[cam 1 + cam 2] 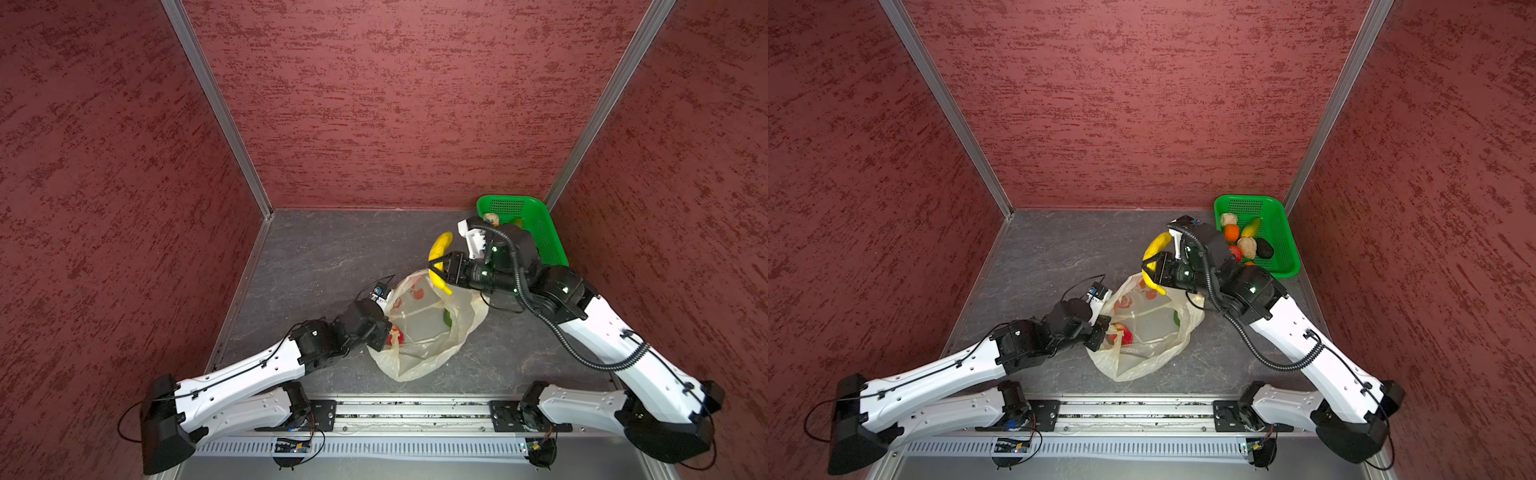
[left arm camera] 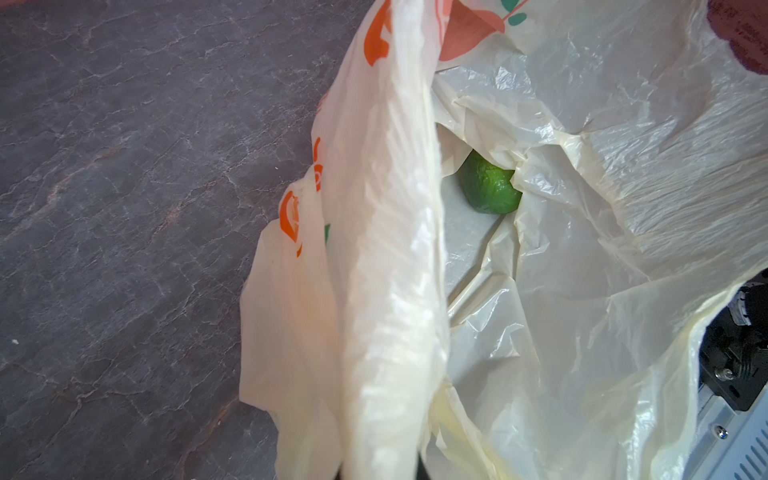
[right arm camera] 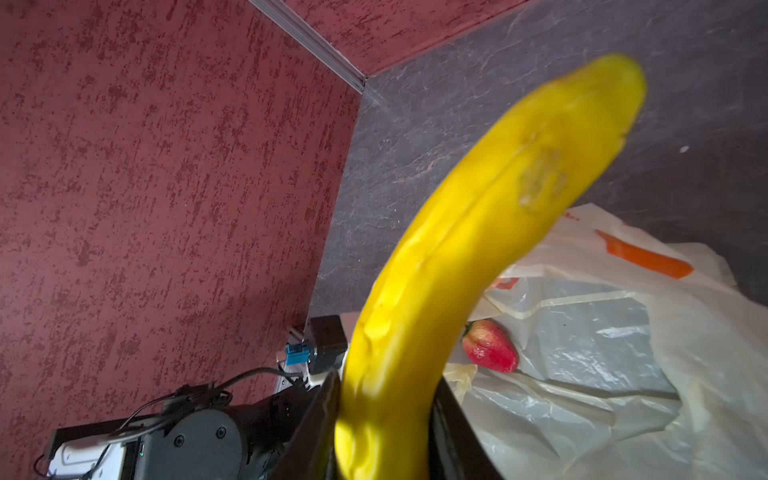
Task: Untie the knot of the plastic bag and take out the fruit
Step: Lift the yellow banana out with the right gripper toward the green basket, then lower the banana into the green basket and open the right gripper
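- The banana (image 1: 439,249) hangs in the air above the far rim of the plastic bag (image 1: 419,361). Its curved long axis runs from the bag toward the back wall (image 1: 395,124), with one tip over the bag and the other pointing away from the arm bases.
- The right end effector (image 1: 437,269) pinches the banana crosswise near its middle, with its fingers partly spread and one on each side.
- The plastic bag lies on the tabletop (image 1: 332,257) between the arms, mouth gaping upward. A green fruit (image 2: 490,187) and a red fruit (image 3: 490,351) sit inside.
- The left end effector (image 1: 1102,336) is pressed together on the bag's left rim, holding a fold of it, just beside the red fruit.
- The green basket (image 1: 1281,232) stands in the far right corner with fruit pieces (image 1: 1246,247) in it.
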Available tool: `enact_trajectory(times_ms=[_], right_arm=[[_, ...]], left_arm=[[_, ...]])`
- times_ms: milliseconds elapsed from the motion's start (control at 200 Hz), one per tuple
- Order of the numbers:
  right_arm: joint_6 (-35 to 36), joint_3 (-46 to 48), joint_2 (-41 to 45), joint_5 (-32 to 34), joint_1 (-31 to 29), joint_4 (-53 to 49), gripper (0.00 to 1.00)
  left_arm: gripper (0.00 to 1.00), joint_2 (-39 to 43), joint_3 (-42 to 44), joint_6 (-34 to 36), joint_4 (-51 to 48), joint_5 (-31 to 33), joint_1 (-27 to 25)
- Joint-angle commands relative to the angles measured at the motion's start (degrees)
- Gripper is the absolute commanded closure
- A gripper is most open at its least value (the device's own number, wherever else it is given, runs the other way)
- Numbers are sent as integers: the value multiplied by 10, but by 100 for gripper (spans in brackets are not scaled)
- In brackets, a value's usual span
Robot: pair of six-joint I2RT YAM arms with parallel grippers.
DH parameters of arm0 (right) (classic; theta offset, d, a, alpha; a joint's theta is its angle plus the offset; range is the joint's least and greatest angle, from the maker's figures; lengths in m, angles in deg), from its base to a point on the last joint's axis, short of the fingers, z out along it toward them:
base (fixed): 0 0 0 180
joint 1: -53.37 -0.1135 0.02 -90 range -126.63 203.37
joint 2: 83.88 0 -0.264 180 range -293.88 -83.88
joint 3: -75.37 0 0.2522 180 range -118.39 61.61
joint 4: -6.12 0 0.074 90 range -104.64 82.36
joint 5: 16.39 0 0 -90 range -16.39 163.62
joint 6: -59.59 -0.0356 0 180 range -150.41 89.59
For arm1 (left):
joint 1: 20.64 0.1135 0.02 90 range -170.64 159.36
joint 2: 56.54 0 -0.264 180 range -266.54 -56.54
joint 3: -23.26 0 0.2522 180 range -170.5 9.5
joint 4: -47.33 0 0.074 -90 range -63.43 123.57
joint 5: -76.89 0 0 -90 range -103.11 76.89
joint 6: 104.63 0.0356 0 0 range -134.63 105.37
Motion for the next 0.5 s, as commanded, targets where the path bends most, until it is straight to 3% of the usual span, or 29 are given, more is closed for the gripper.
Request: enact_trajectory(times_ms=[0,260,496], right_arm=[[28,-3,-3,18,68,12,83],[70,41,-23,13,267,83,83],[111,109,-99,21,379,170,82]], left_arm=[[100,5,-18,11,2,-1,3],[100,21,-12,7,-1,-4,0],[100,31,-6,6,-2,-4,-3]])
